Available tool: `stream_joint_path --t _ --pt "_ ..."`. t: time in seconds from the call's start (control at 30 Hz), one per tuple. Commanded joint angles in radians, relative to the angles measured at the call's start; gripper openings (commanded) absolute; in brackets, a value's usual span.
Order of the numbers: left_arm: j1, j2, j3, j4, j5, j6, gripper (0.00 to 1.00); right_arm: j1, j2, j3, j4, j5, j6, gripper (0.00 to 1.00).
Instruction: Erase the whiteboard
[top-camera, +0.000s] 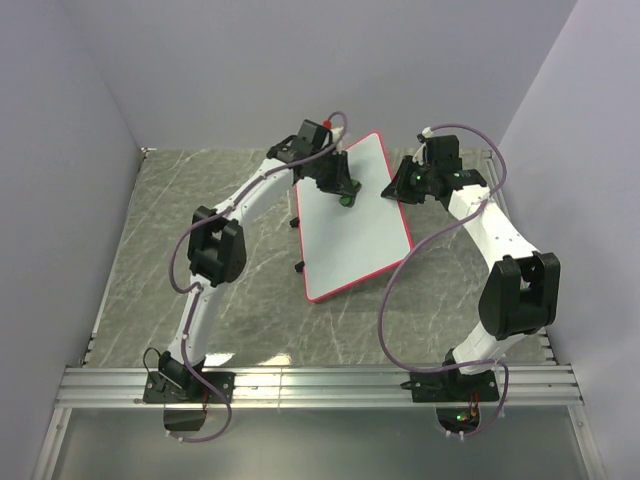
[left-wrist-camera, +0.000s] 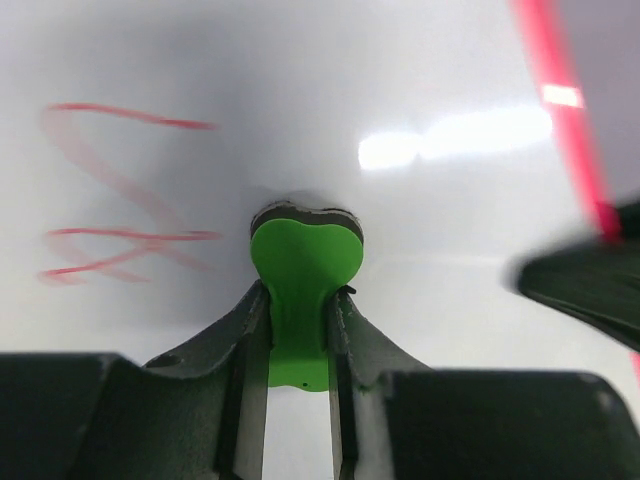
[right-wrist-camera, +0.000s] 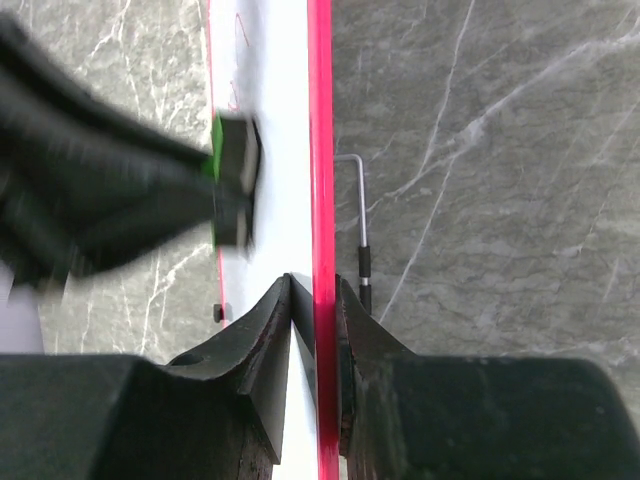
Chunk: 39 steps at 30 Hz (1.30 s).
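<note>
The whiteboard (top-camera: 355, 225) lies tilted on the table, white with a red rim. My left gripper (top-camera: 343, 193) is shut on the small green eraser (left-wrist-camera: 300, 275), which presses on the board's upper part. Red scribbles (left-wrist-camera: 110, 240) show on the board (left-wrist-camera: 420, 90) left of the eraser. My right gripper (top-camera: 396, 188) is shut on the board's red rim (right-wrist-camera: 320, 200) at its right edge. In the right wrist view the eraser (right-wrist-camera: 232, 170) sits on the white surface beyond my fingers (right-wrist-camera: 270, 330).
A grey marbled tabletop (top-camera: 200, 190) carries the board. Small black clips (top-camera: 299, 266) stick out from the board's left edge. A thin metal stand rod (right-wrist-camera: 362, 220) lies under the board's right edge. Walls stand close on the left, back and right.
</note>
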Motion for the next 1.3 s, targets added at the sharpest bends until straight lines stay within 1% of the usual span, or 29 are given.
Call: stream_joint_path --t 0.0,0.07,0.17,0.27,0.3,0.37,0.57,0.7,0.8,0.93,1.07,1.13,1.27 --pt "0.039 0.129 -0.03 -0.093 -0.046 0.001 0.0 0.093 0.06 -0.031 -0.085 -0.019 -0.057 0.0" --pt "0.069 0.157 -0.039 -0.104 -0.053 0.004 0.0 0.093 0.06 -0.025 -0.088 -0.012 -0.063 0.0" --pt "0.134 0.209 -0.009 -0.121 -0.06 0.01 0.0 0.093 0.066 -0.026 -0.09 -0.014 -0.065 0.0" --pt "0.146 0.218 0.004 -0.127 -0.057 0.018 0.0 0.093 0.072 -0.034 -0.088 -0.018 -0.065 0.0" --pt "0.146 0.203 -0.002 -0.107 -0.053 0.019 0.0 0.094 0.074 -0.036 -0.087 -0.019 -0.067 0.0" --pt "0.137 0.185 -0.021 -0.089 -0.025 0.021 0.0 0.094 0.078 -0.033 -0.087 -0.019 -0.073 0.0" --pt "0.094 0.114 -0.009 -0.078 0.013 0.025 0.0 0.108 0.071 -0.046 -0.091 -0.066 -0.105 0.0" --pt "0.057 0.009 -0.07 -0.044 0.018 0.016 0.0 0.129 0.02 -0.123 -0.079 -0.083 -0.102 0.0" --pt "0.031 -0.031 -0.091 -0.038 0.036 -0.002 0.0 0.149 -0.035 -0.189 -0.061 -0.095 -0.085 0.0" --pt "-0.002 -0.042 -0.056 -0.05 0.053 -0.017 0.0 0.183 -0.095 -0.246 -0.047 -0.107 -0.068 0.0" --pt "-0.039 -0.021 -0.006 -0.052 0.062 -0.031 0.0 0.215 -0.13 -0.276 -0.047 -0.117 -0.071 0.0" --pt "-0.041 -0.016 -0.004 -0.032 0.072 -0.045 0.0 0.225 -0.149 -0.295 -0.05 -0.129 -0.074 0.0" --pt "-0.015 -0.009 -0.006 -0.007 0.037 -0.05 0.0 0.234 -0.204 -0.332 -0.053 -0.155 -0.086 0.0"
